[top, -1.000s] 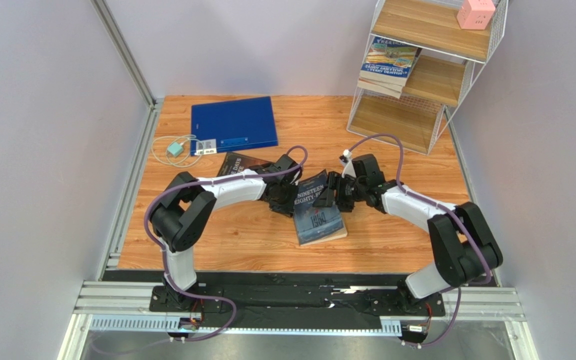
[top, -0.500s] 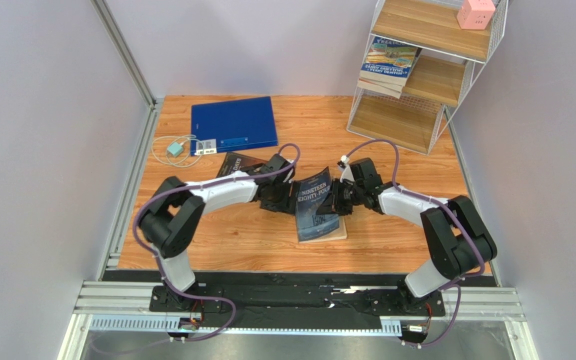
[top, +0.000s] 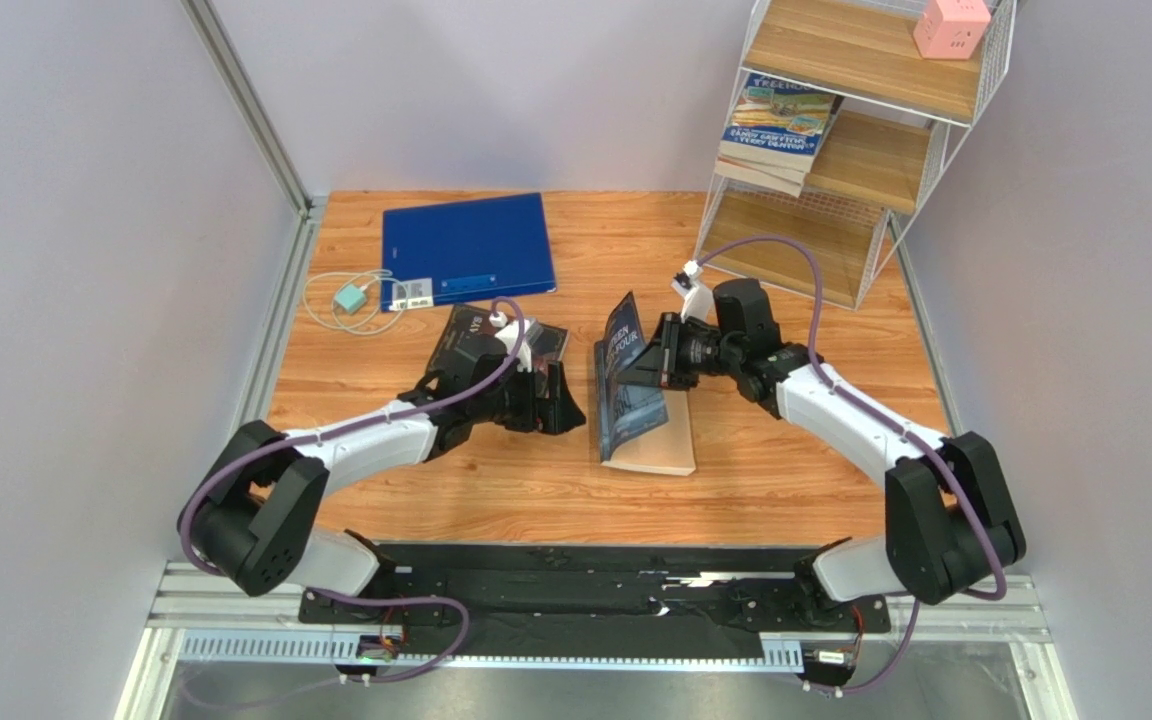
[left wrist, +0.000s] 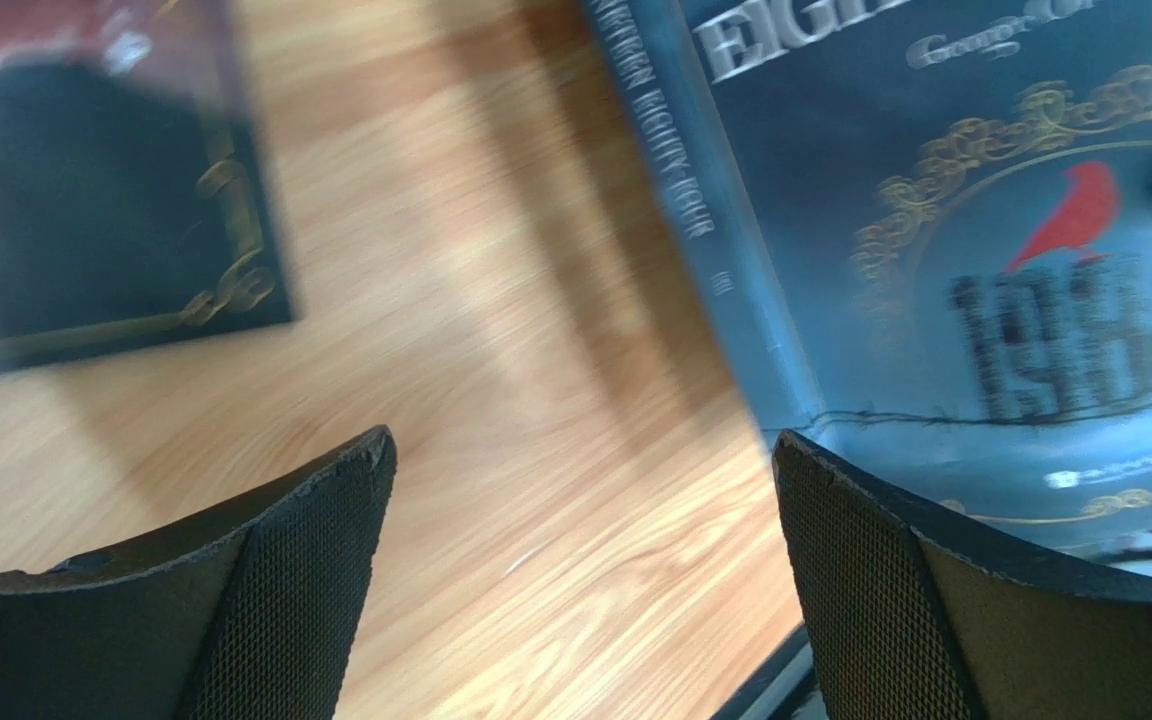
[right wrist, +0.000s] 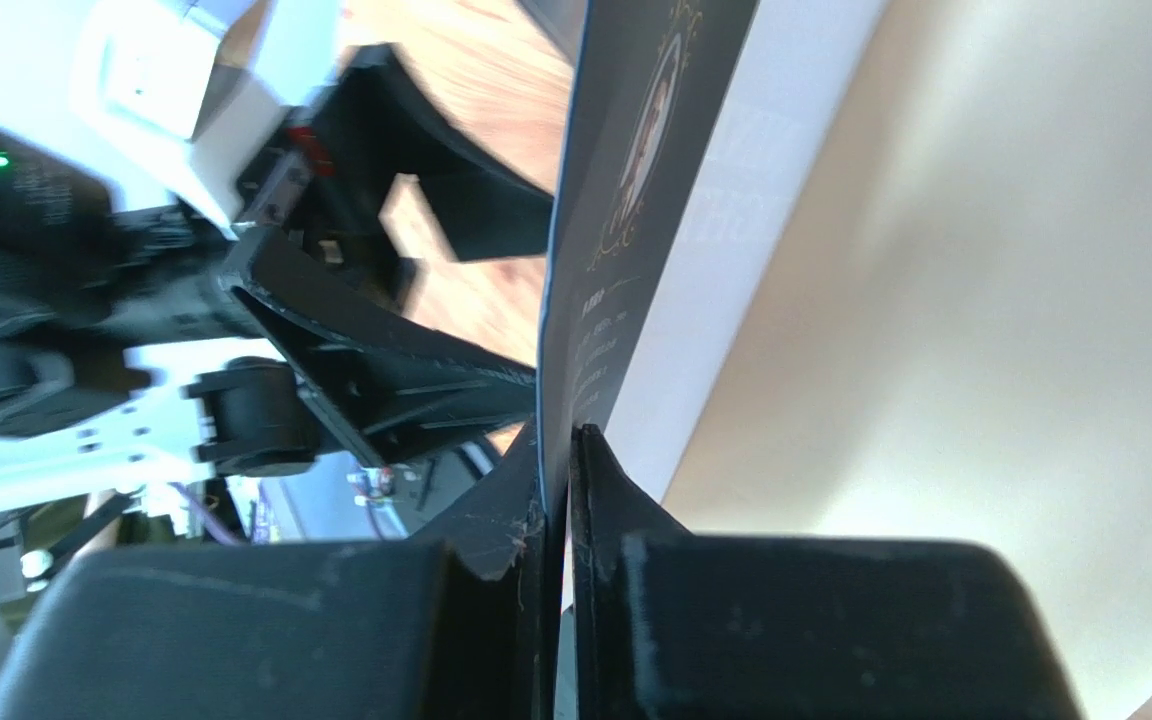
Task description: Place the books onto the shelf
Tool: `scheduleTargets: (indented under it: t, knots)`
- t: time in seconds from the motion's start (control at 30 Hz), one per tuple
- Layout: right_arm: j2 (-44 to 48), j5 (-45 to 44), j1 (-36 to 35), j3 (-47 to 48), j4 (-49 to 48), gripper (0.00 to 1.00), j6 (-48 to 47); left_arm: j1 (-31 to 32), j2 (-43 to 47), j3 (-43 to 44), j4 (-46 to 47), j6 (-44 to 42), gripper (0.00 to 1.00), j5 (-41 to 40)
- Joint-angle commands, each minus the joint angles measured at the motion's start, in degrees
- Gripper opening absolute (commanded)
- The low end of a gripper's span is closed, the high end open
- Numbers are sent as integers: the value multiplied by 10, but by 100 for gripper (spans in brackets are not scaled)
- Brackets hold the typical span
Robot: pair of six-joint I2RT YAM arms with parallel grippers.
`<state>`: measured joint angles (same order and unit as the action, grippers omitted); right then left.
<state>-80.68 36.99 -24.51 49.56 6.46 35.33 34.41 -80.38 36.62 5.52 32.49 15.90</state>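
The navy "Nineteen Eighty-Four" book (top: 642,428) lies mid-table with its front cover (top: 623,348) raised nearly upright. My right gripper (top: 656,363) is shut on that cover's edge; in the right wrist view the thin dark cover (right wrist: 620,210) runs between the closed jaws of the gripper (right wrist: 560,450), beside cream pages (right wrist: 988,300). My left gripper (top: 564,396) stands open and empty just left of the book, with bare wood between its fingers (left wrist: 297,578). A dark book (top: 473,333) lies partly under the left arm. A stack of books (top: 776,126) rests on the shelf's (top: 856,68) middle board.
A plain blue binder (top: 467,248) lies at the back left, with a small teal device and cable (top: 349,297) beside it. A pink cube (top: 952,27) sits on the shelf's top board. The shelf's lowest board (top: 785,240) carries nothing.
My left gripper opened and rose a little. My right gripper closed on the cover and raised it upright.
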Motion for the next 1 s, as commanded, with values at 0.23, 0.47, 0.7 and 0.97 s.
scheduleTargets:
  t: [0.23,0.47,0.7,0.97]
  knots:
    - [67,67,0,27,-72,4,53,-8,-211,-54,612,206,100,198]
    - [91,66,0,-34,-88,5,61,-8,-356,-24,821,290,78,245]
    - [84,74,1,-37,-96,5,67,-4,-320,-23,814,270,75,240]
    - [66,-20,0,-15,59,11,-17,-4,-318,3,782,265,52,238]
